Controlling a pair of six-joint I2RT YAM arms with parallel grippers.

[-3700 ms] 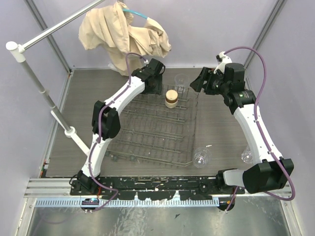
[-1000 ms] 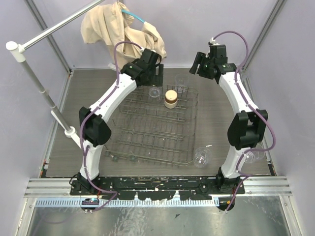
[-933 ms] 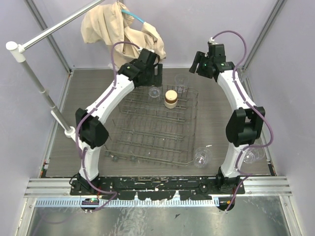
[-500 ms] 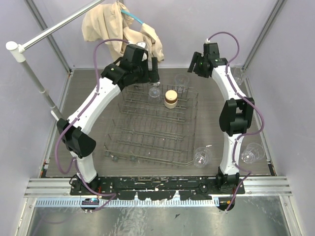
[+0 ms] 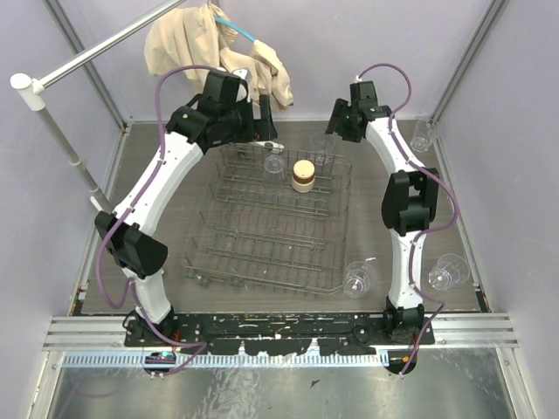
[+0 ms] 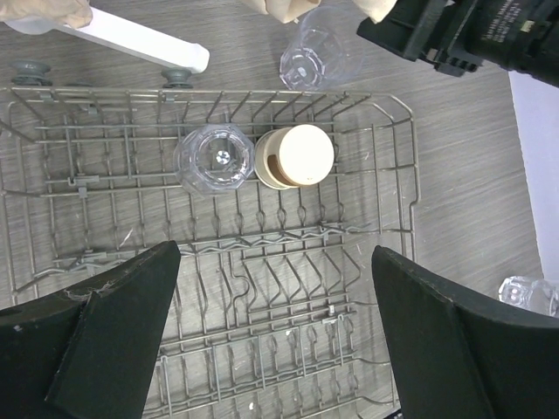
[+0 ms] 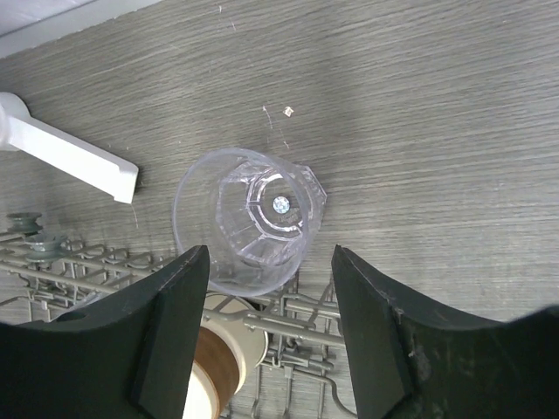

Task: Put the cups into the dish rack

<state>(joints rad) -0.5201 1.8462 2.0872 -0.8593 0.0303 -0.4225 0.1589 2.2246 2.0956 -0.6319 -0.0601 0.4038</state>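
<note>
Cups are scattered all over, so near to far: one clear tumbler [image 5: 356,279] sits on the tabletop just off the near right corner of the dish rack [image 5: 262,253], and a second tumbler [image 5: 448,272] is out by the tabletop's right edge. The rack fills the middle of the tabletop and is mostly bare prongs. Only its far row is loaded, with a clear cup [image 6: 214,159] and the tan cup [image 6: 295,157] side by side.

The left pincer [image 6: 275,253] hangs over that far end, jaws spread about as wide as they go, with nothing in them. Just past the rack's far edge stands the target tumbler [image 7: 253,218], mouth up, tight against the wire (touching or not, can't tell). The right pincer [image 7: 269,251] is over it with a finger on either side, jaws roughly halfway apart and no grip on it yet, as far as I can judge. One more tumbler [image 5: 422,135] waits toward the far right corner, and a beige cloth [image 5: 218,48] hangs behind it all.

What could go wrong, my guess: that clear wall looks slick, so an off-centre squeeze could pop it out sideways or tip it. One finger has the rack wire and the tan cup right below it, so going down there might snag the wire and shove the whole rack. Both arms are also crowding the same far edge, so carrying the tumbler across could bump the left one.
</note>
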